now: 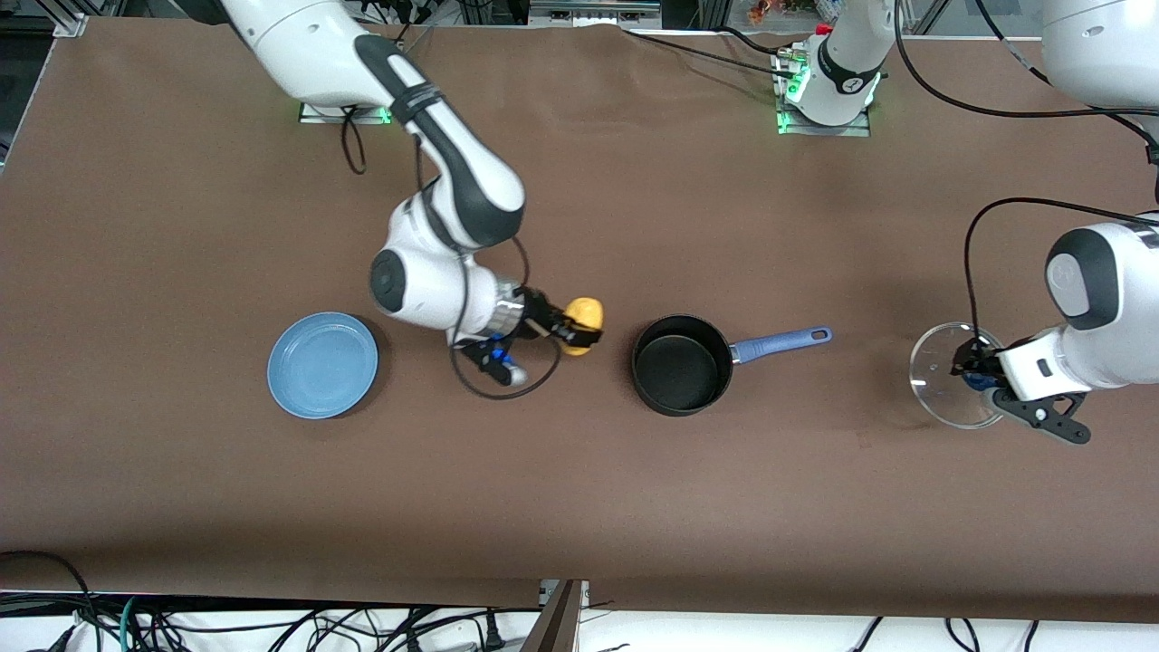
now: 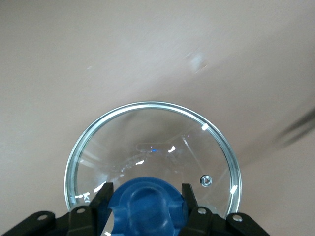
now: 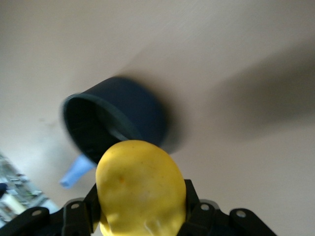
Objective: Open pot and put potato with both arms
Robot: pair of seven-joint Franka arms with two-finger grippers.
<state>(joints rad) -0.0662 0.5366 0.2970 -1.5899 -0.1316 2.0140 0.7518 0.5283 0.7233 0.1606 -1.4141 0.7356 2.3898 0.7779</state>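
Holding the lid (image 1: 951, 373) by its knob in my left fingers (image 2: 189, 196), pot (image 1: 681, 365) open; right fingers (image 3: 191, 196) grip the potato (image 1: 582, 317) at the pot's nine o'clock, drop remaining.

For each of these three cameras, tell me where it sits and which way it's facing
Front view: high across the table, facing both arms' bases, whole table.
Left wrist view: on the left wrist, looking down at the glass lid, knob between the left end effector fingers.
Right wrist view: on the right wrist, right end effector holding the potato, facing the pot.
Shared: front and right wrist show pot and potato.
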